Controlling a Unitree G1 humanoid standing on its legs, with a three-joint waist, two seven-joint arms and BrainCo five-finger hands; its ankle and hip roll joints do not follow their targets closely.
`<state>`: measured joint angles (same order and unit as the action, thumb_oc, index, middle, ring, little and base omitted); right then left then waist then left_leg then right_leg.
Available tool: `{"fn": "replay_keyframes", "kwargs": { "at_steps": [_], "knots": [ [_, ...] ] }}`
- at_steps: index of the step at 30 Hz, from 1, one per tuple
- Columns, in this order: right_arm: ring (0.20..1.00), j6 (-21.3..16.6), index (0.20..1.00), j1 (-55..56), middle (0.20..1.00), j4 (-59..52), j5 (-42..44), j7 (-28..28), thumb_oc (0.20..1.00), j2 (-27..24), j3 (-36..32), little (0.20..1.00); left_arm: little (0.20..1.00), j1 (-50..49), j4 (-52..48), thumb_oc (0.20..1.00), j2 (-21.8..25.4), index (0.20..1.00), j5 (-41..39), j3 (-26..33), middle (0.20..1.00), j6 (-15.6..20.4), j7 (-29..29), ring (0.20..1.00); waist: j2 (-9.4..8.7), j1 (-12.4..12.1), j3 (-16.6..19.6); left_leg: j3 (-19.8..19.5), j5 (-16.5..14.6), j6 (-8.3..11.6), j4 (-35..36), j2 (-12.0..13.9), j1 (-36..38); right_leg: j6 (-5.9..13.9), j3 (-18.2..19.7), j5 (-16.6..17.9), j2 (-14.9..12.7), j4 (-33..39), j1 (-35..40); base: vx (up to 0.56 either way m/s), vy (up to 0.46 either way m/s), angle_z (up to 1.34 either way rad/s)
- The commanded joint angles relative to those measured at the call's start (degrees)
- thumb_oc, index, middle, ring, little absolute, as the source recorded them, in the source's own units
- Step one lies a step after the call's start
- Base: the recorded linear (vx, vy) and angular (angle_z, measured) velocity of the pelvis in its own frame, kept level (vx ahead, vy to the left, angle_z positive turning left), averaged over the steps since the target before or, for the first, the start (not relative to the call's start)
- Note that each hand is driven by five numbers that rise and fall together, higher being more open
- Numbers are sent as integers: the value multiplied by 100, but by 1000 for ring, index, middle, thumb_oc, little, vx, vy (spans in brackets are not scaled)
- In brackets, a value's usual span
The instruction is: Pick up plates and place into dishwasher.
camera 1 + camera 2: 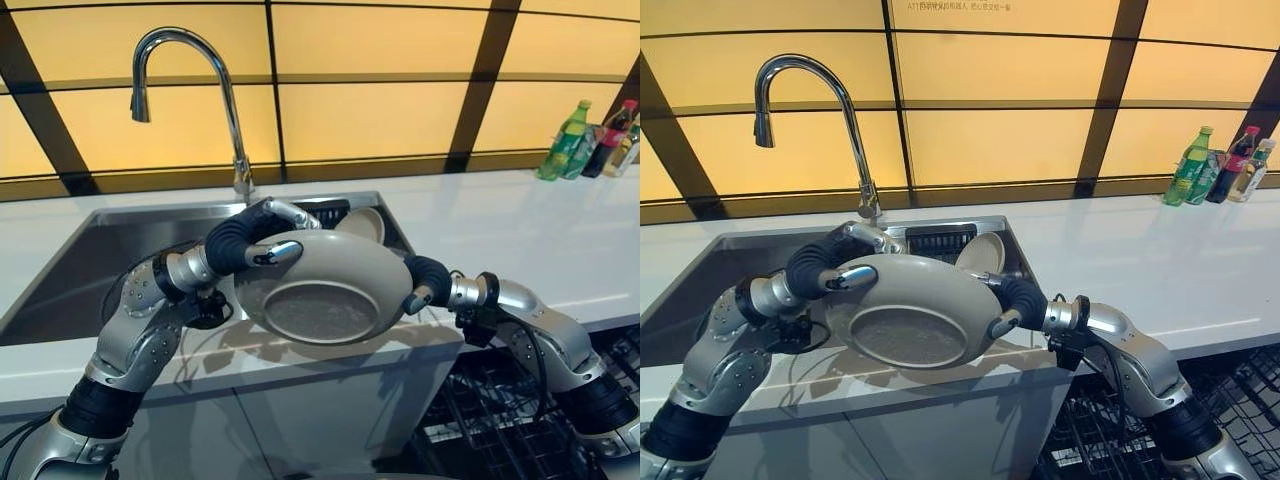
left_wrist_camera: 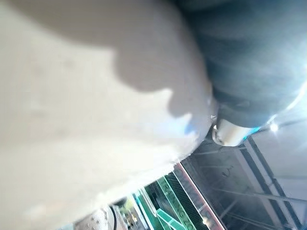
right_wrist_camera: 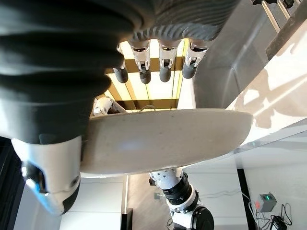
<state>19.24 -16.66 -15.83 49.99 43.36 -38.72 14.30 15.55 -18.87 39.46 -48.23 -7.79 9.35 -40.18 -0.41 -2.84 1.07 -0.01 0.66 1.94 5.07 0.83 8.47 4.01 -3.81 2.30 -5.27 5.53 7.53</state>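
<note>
Plate (image 1: 325, 285) held up over the sink's (image 1: 80, 270) front edge, tilted, underside showing; left hand (image 1: 250, 240) clamps the rim, fingers curled, right hand (image 1: 425, 280) open at the opposite rim; best kept level toward the rack (image 1: 490, 420); second plate (image 1: 362, 225) waiting in sink.

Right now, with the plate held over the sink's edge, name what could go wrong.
1. The plate is pinched at the rim by the left hand, with the right hand open at the opposite rim; uneven pressure could let it slip onto the counter.
2. Swinging it down to the dishwasher rack might knock the counter's edge.
</note>
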Motion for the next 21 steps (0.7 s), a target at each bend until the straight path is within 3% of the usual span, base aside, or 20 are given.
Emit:
{"fn": "replay_keyframes", "kwargs": {
  "at_steps": [1,9,18,21],
  "knots": [
    [1000,-206,1000,-279,1000,-436,32,-45,1000,161,371,1000,200,378,28,200,-317,200,-287,-246,200,470,479,200,-90,-149,197,41,-274,-29,-7,78,-74,224,-278,-128,-205,-53,4,0,0,0],
    [1000,-220,1000,-317,1000,-537,284,-496,1000,607,488,1000,200,258,45,200,-617,200,-48,-322,200,605,704,200,-79,-168,173,77,-277,-45,-7,85,-65,221,-277,-128,-207,-53,0,0,0,0],
    [1000,188,1000,-2,1000,-634,739,-903,1000,959,486,1000,200,113,61,200,-812,200,38,-245,200,755,955,200,-77,-145,142,106,-280,-45,-7,94,-57,211,-291,-120,-200,-53,-18,-3,-3,-1],
    [454,195,454,117,454,-660,941,-939,454,1102,533,454,200,75,55,200,-869,200,106,-279,200,785,981,200,-73,-135,138,122,-282,-42,-7,97,-55,211,-291,-124,-197,-53,-22,0,0,0]
  ]
}}
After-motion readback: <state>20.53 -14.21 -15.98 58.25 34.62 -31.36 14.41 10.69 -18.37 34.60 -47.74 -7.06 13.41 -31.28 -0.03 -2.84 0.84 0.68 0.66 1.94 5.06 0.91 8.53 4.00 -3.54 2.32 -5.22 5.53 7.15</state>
